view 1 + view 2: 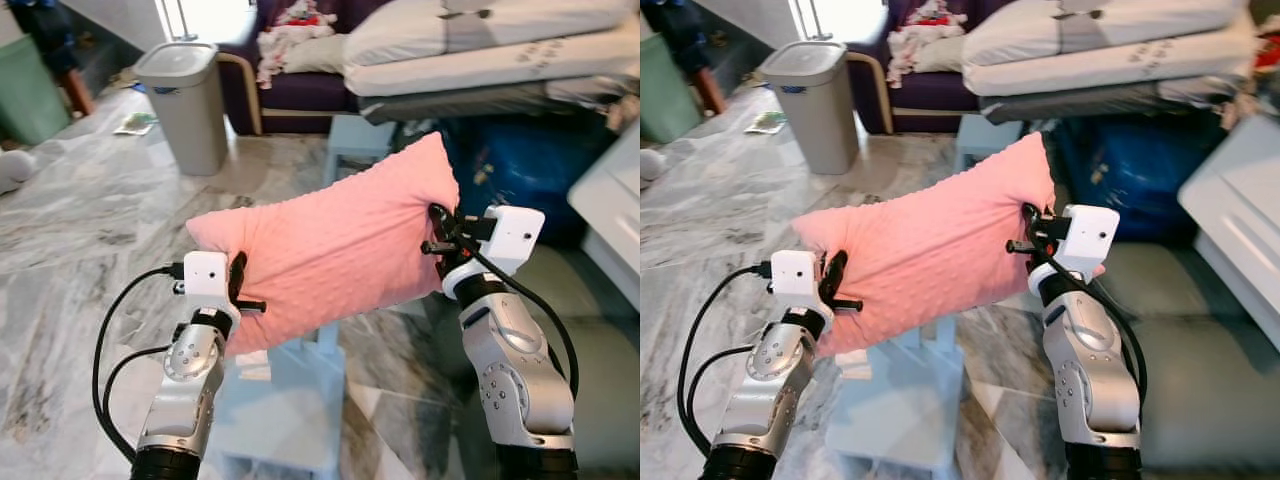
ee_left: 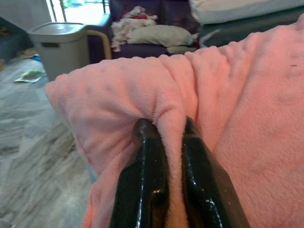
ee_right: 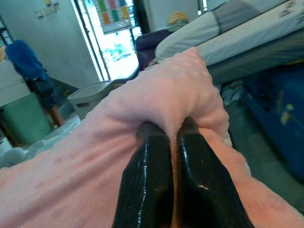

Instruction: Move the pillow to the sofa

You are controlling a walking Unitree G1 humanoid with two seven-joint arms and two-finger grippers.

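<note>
above a grey marble floor (image 1: 70,230), the pink pillow (image 1: 330,250) hangs between both arms, left claw (image 2: 164,156) and right claw (image 3: 168,142) each pinching a fold at its ends, over a pale blue stool (image 1: 285,400), with a grey bin (image 1: 185,100) and purple sofa (image 1: 300,90) behind.

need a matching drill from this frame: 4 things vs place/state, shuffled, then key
Things:
1. pillow
2. left gripper
3. trash bin
4. stacked bedding

Place or state:
A. standing on the marble floor, lid shut
B. held in the air between both arms
C. shut on a fold at the pillow's lower end
D. piled on a raised surface behind the pillow

Pairs: 1-B, 2-C, 3-A, 4-D

The right gripper pinches the pillow's higher end.
</note>
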